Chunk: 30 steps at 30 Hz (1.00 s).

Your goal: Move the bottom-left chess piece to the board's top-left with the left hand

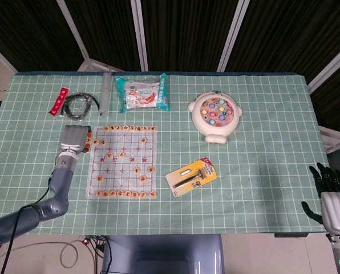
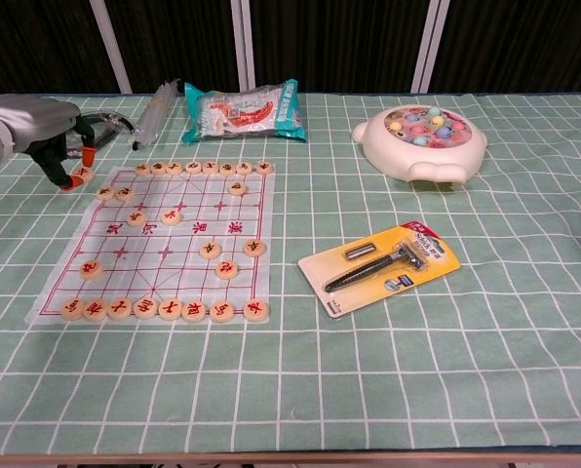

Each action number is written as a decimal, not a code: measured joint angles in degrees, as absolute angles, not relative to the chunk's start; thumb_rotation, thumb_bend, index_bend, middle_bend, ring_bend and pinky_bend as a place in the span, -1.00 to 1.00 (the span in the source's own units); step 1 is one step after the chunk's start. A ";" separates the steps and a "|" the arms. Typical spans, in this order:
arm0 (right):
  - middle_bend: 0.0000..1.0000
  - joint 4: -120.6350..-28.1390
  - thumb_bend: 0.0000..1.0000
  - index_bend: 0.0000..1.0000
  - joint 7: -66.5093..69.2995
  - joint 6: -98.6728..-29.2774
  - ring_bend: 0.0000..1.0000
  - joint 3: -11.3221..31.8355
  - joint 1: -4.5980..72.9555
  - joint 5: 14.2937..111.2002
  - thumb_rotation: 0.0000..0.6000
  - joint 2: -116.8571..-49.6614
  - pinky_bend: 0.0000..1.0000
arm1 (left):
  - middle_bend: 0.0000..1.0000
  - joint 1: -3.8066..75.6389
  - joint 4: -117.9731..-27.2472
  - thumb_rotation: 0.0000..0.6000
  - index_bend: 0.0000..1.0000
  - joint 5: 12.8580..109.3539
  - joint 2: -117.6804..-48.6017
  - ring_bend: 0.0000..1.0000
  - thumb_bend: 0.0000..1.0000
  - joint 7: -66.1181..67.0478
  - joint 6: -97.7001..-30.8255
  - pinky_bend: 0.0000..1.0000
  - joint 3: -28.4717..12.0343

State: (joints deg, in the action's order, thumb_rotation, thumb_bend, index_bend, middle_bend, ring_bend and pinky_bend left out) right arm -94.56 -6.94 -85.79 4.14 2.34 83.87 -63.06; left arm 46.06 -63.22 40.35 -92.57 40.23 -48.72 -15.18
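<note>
The translucent chess board lies left of centre, with round tan pieces along its far and near rows and a few between. My left hand hovers just outside the board's top-left corner. It pinches one tan chess piece between its orange-tipped fingers, low over the cloth beside the far row. My right hand shows only in the head view, at the table's near right edge, holding nothing, fingers spread.
A razor in yellow packaging lies right of the board. A white fishing toy stands at the far right. Behind the board lie a snack bag, a tube, a black cable and a red packet.
</note>
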 measured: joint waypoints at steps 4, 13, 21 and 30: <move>-1.00 -94.61 -0.31 -1.00 -6.90 -85.78 -1.00 4.19 2.33 83.70 1.00 -63.08 -1.00 | 1.00 47.16 -60.68 1.00 -0.01 39.75 -94.02 0.90 -0.38 39.49 -47.48 1.00 -15.34; -1.00 -94.94 -0.31 -1.00 -6.65 -85.73 -1.00 4.19 2.28 83.56 1.00 -62.98 -1.00 | 1.00 48.29 -57.69 1.00 -0.01 39.67 -96.14 0.90 -0.38 39.10 -47.06 1.00 -14.65; -1.00 -94.97 -0.31 -1.00 -6.36 -85.63 -1.00 4.17 2.30 83.55 1.00 -62.91 -1.00 | 1.00 48.89 -55.89 1.00 -0.02 39.08 -97.29 0.90 -0.38 39.45 -46.96 1.00 -13.98; -1.00 -95.19 -0.31 -1.00 -6.34 -85.58 -1.00 4.13 2.27 83.46 1.00 -62.81 -1.00 | 1.00 49.32 -55.17 1.00 -0.04 38.85 -98.13 0.90 -0.38 39.57 -46.94 1.00 -13.60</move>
